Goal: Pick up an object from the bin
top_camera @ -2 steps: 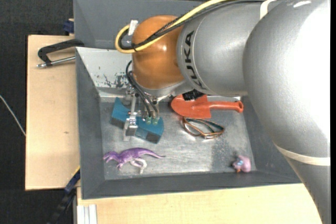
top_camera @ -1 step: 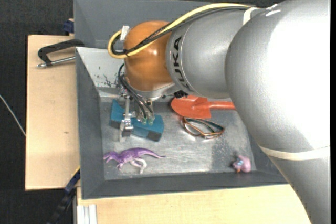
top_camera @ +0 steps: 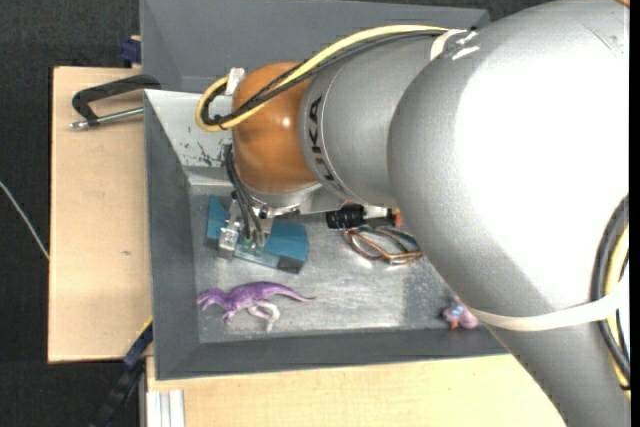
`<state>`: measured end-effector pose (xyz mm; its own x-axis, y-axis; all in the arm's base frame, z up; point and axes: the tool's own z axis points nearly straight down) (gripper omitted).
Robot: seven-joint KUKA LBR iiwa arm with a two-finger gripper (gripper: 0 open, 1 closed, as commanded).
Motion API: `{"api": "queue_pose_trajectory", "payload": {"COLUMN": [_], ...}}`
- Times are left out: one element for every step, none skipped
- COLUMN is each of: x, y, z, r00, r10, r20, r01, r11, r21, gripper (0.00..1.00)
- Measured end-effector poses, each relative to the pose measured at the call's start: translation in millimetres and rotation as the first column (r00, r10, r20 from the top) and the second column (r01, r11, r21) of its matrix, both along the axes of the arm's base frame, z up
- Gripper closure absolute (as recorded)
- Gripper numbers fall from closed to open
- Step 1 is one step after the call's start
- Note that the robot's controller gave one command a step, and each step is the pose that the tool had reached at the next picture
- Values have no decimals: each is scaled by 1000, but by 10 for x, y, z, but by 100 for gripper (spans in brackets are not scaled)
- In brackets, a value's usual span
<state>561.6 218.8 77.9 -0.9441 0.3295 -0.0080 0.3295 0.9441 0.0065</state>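
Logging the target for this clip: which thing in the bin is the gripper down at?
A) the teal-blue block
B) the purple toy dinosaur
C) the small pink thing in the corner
A: the gripper is right at the teal-blue block on the left of the bin floor. The purple toy dinosaur lies apart from it nearer the front wall, and the small pink thing is far off to the right.

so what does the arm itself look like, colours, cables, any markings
The arm has big rounded silver-grey links, with black lettering beside a glossy orange dome cover at the wrist. A yellow cable and a black cable loop over that cover. The gripper below is small, pale metal.
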Motion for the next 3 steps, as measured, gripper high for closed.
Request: {"api": "queue_pose_trajectory", "payload": {"x": [0,15,68], "y": [0,-8,45], "z": [0,341,585], "r00": [1000,1000,1000], "r10": [0,-6,-21], "r20": [0,-18,-1], "r01": [0,6,21], "r11": [1000,1000,1000], "r21": [0,-6,2], "gripper": [100,100,100]}}
